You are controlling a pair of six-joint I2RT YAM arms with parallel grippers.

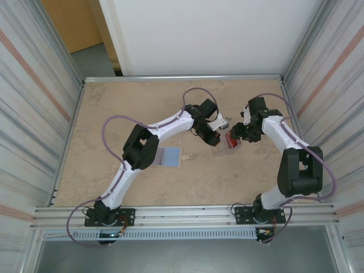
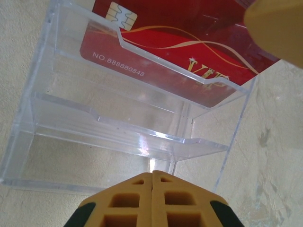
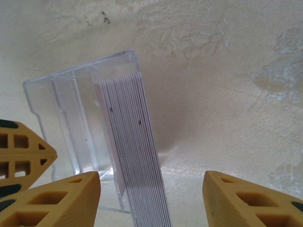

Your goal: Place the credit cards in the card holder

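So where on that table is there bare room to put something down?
The far left corner of the table, beyond the left arm, is bare; so is the near strip between the card holder and the right arm. It's crowded right of centre, where the left gripper and right gripper meet at the clear case of credit cards.

A pale, mottled beige counter (image 1: 114,182) sits boxed in by a ribbed metal left wall (image 1: 34,114) and a matching right wall (image 1: 335,85), both crossed by faint orange stripes. A plain white panel (image 1: 216,34) rises behind the counter's far edge. Past the far left corner, a patch of grey floor (image 1: 94,57) meets an orange-brown surface (image 1: 71,23). Aluminium rails (image 1: 187,215) run along the near edge, all under soft, even light
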